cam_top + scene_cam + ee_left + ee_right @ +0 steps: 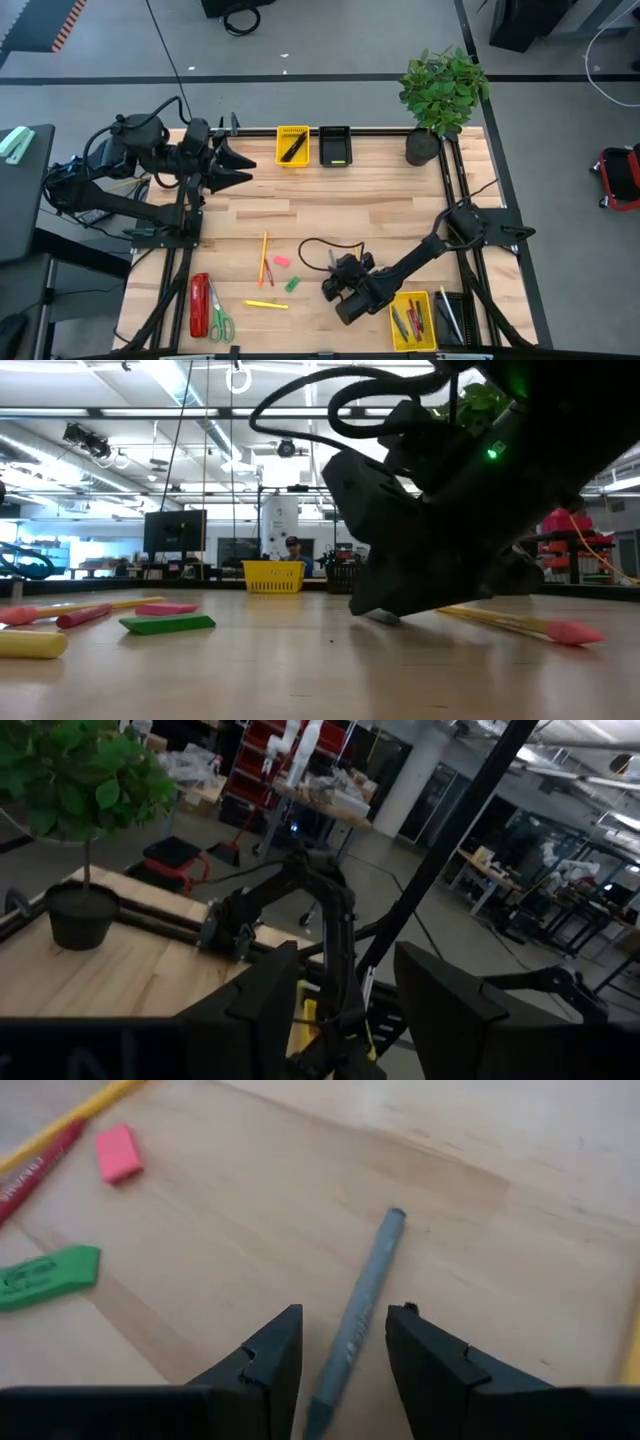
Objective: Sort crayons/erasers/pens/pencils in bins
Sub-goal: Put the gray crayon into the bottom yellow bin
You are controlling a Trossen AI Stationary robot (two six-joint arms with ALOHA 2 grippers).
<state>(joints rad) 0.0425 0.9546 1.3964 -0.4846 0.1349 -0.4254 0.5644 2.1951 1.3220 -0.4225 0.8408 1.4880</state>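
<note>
A grey crayon [368,1285] lies flat on the wooden table. My right gripper [345,1320] is low over it near the table's front edge, slanting down and open. One finger stands on each side of the crayon's near end, and neither touches it. A pink eraser [118,1152], a green eraser [45,1276], a red crayon [30,1170] and an orange pencil [263,256] lie toward the table's left. My left gripper [240,166] hangs high over the far left, level and open, with nothing between its fingers.
At the far edge stand a yellow bin [281,146] holding a black pen and a black bin [335,146] holding a green eraser. At the front right a yellow bin [413,320] and a black bin [452,318] hold sticks. A red stapler [199,304], scissors [219,320] and a potted plant [440,95] are also there.
</note>
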